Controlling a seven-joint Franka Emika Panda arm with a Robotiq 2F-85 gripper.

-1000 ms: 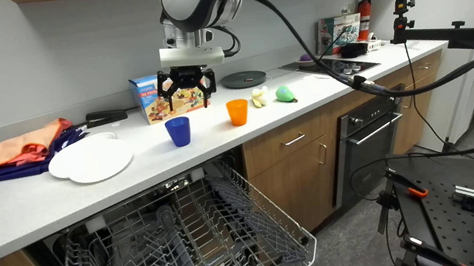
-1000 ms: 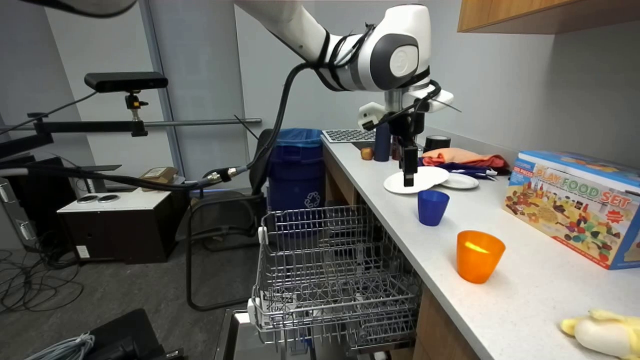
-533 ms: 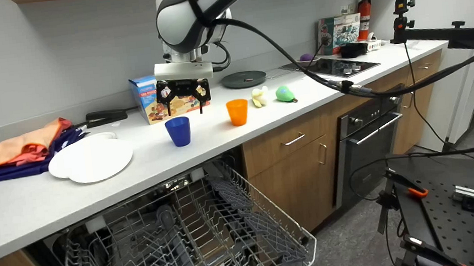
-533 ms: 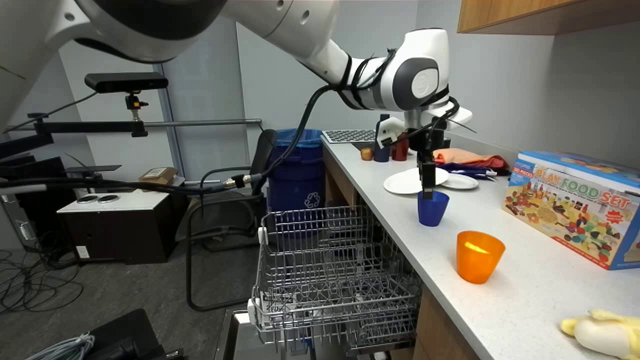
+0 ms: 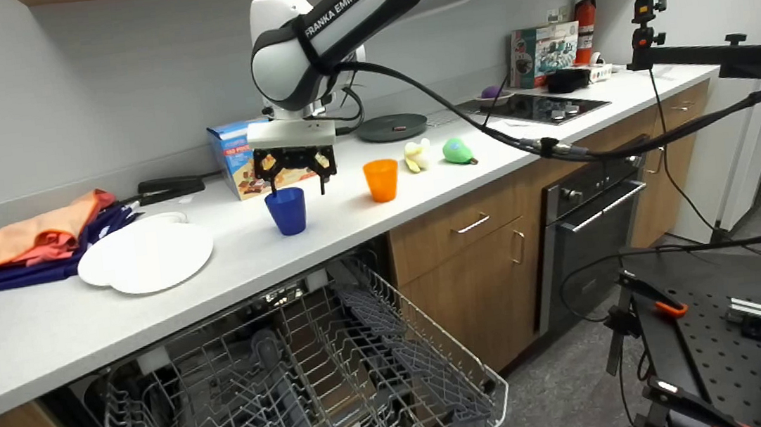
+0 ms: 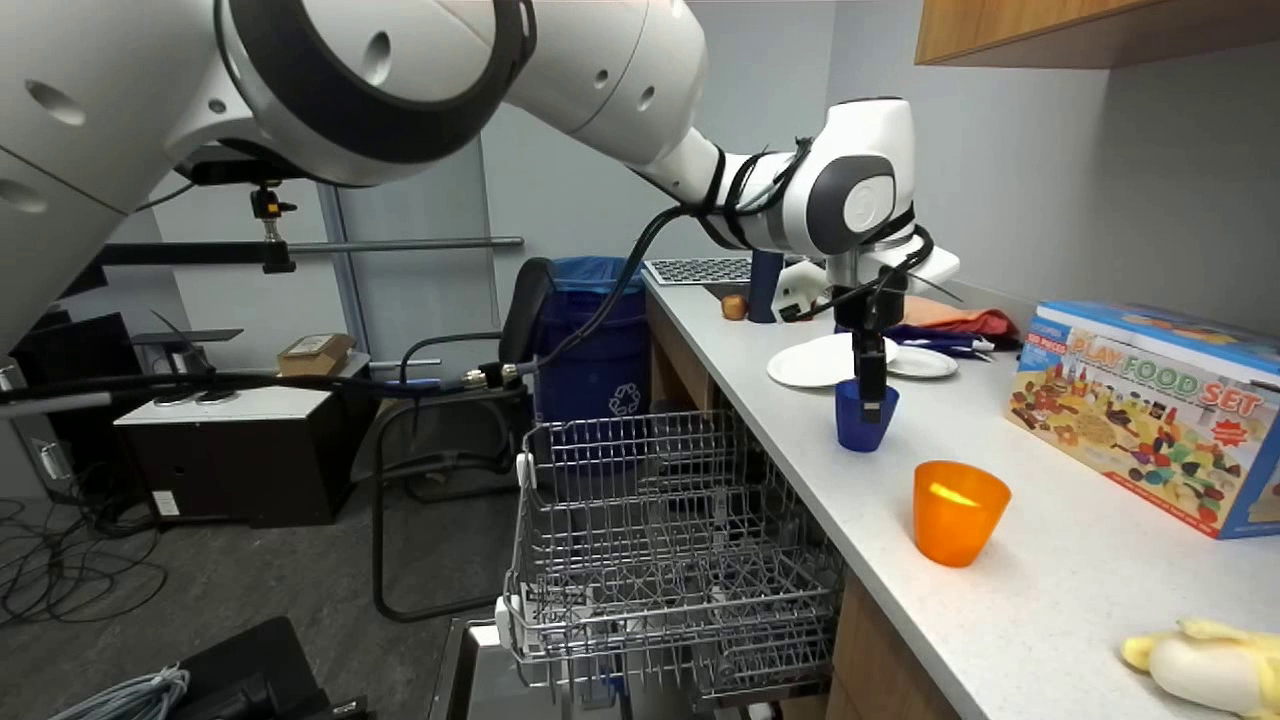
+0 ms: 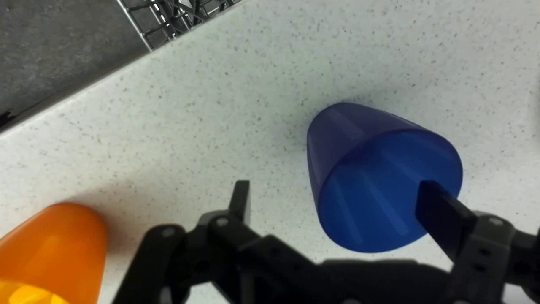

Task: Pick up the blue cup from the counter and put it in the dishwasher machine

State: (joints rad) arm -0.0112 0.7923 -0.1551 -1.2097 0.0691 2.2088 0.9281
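The blue cup [image 5: 287,214] stands upright on the white counter [image 5: 235,306], near its front edge, and shows in both exterior views [image 6: 858,438]. My gripper [image 5: 298,189] points down at the cup's rim height with its fingers wide apart. In the wrist view the gripper [image 7: 334,185] holds nothing. One finger [image 7: 438,211] overlaps the mouth of the blue cup [image 7: 371,194]; I cannot tell if its tip is inside. The other finger [image 7: 240,198] is beside the cup, over counter. The dishwasher machine is open below, its wire rack [image 6: 680,625] pulled out.
An orange cup [image 5: 381,181] stands close by, on the side of the free finger. A play food box [image 6: 1150,420] is behind the cup. White plates [image 5: 162,257] lie to one side. Two soft toys [image 5: 459,151] and a dark pan [image 5: 390,127] lie further along.
My gripper has come down from above to the blue cup's rim, shifting slightly right in an exterior view. Its fingers stay apart. The blue cup and the rack have not moved.
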